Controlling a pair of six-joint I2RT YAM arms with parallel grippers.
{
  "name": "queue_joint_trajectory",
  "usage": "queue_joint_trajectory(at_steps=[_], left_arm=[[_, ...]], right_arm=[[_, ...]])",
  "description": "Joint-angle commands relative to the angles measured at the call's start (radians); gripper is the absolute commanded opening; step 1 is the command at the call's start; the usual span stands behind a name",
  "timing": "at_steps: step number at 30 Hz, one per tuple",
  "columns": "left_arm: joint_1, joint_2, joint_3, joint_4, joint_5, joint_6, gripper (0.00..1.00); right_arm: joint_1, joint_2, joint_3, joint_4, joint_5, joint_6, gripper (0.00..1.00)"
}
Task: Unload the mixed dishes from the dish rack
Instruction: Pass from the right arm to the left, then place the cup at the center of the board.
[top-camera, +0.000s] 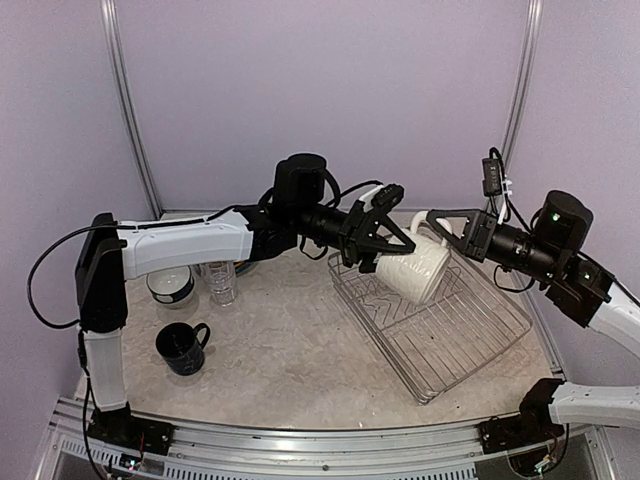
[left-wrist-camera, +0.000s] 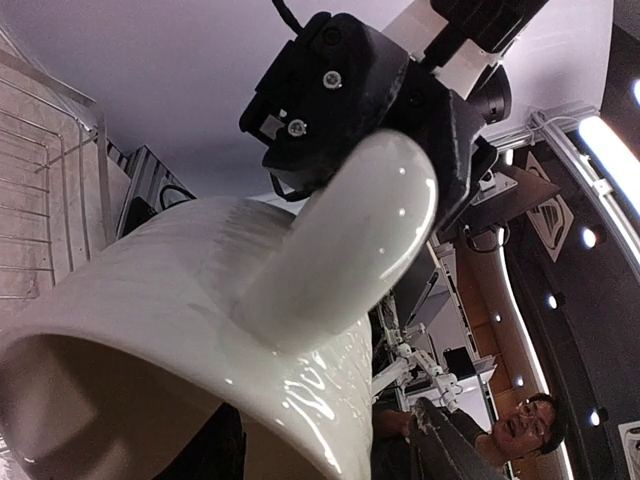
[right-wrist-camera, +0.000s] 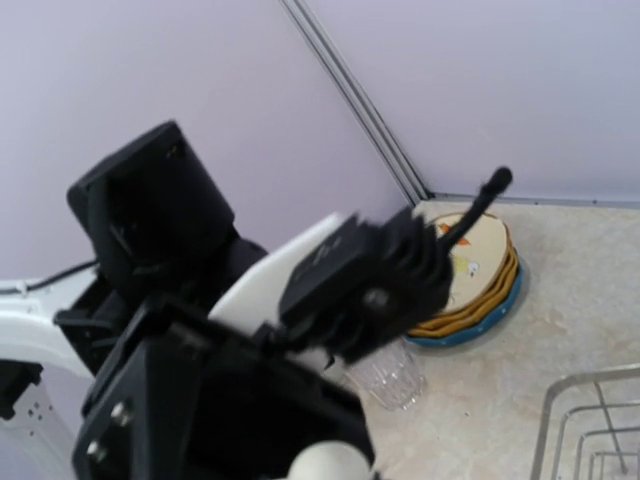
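Observation:
The large cream mug (top-camera: 418, 270) hangs tilted above the far end of the dish rack (top-camera: 470, 345), a silver wire basket with nothing else in it. My right gripper (top-camera: 438, 224) is shut on the mug's handle (left-wrist-camera: 345, 235) and shows black around it in the left wrist view (left-wrist-camera: 400, 130). My left gripper (top-camera: 384, 248) is open and straddles the mug's rim: one finger (left-wrist-camera: 452, 450) stands just off the outer wall, the other is a dark shape inside the mug. In the right wrist view the left gripper's black body hides most of the mug.
A navy mug (top-camera: 183, 348), a bowl stack (top-camera: 170, 286) and a clear glass (top-camera: 222, 282) stand on the table's left side. A stack of plates (right-wrist-camera: 478, 285) and a glass (right-wrist-camera: 392, 376) sit near the back wall. The rack's corner (right-wrist-camera: 590, 420) shows lower right.

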Motion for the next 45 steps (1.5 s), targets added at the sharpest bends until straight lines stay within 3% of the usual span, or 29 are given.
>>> queue_joint_trajectory(at_steps=[1, 3, 13, 20, 21, 22, 26, 28, 33, 38, 45], left_arm=[[-0.016, -0.001, -0.034, 0.105, 0.049, -0.008, 0.51], [-0.017, 0.004, -0.035, 0.138, 0.053, -0.034, 0.46], [-0.006, 0.023, -0.053, 0.224, 0.049, -0.137, 0.02], [-0.004, -0.076, -0.081, -0.016, -0.059, 0.041, 0.0], [-0.001, -0.094, -0.089, -0.064, -0.089, 0.075, 0.0], [0.002, -0.119, -0.099, -0.109, -0.125, 0.113, 0.0], [0.032, -0.219, -0.153, -0.282, -0.254, 0.226, 0.0], [0.048, -0.266, -0.167, -0.368, -0.312, 0.271, 0.0], [0.035, -0.348, -0.18, -0.692, -0.627, 0.389, 0.0], [-0.011, -0.409, -0.243, -0.944, -1.012, 0.374, 0.0], [-0.025, -0.401, -0.331, -1.121, -1.266, 0.306, 0.0]], right_arm=[[-0.008, -0.005, 0.063, 0.099, -0.013, 0.024, 0.0], [-0.008, 0.003, 0.066, 0.106, -0.024, 0.028, 0.0], [-0.008, 0.016, 0.053, 0.124, -0.06, 0.016, 0.0], [-0.008, 0.048, 0.089, 0.095, -0.105, -0.035, 0.0], [-0.008, 0.056, 0.103, 0.075, -0.099, -0.049, 0.05], [-0.008, 0.065, 0.115, 0.049, -0.09, -0.062, 0.17], [-0.008, 0.121, 0.178, -0.064, -0.052, -0.124, 0.83], [-0.008, 0.138, 0.204, -0.123, -0.04, -0.146, 0.99], [-0.007, 0.137, 0.235, -0.219, 0.056, -0.199, 1.0], [-0.007, 0.121, 0.255, -0.306, 0.161, -0.24, 1.0], [-0.009, 0.074, 0.264, -0.376, 0.252, -0.246, 1.0]])
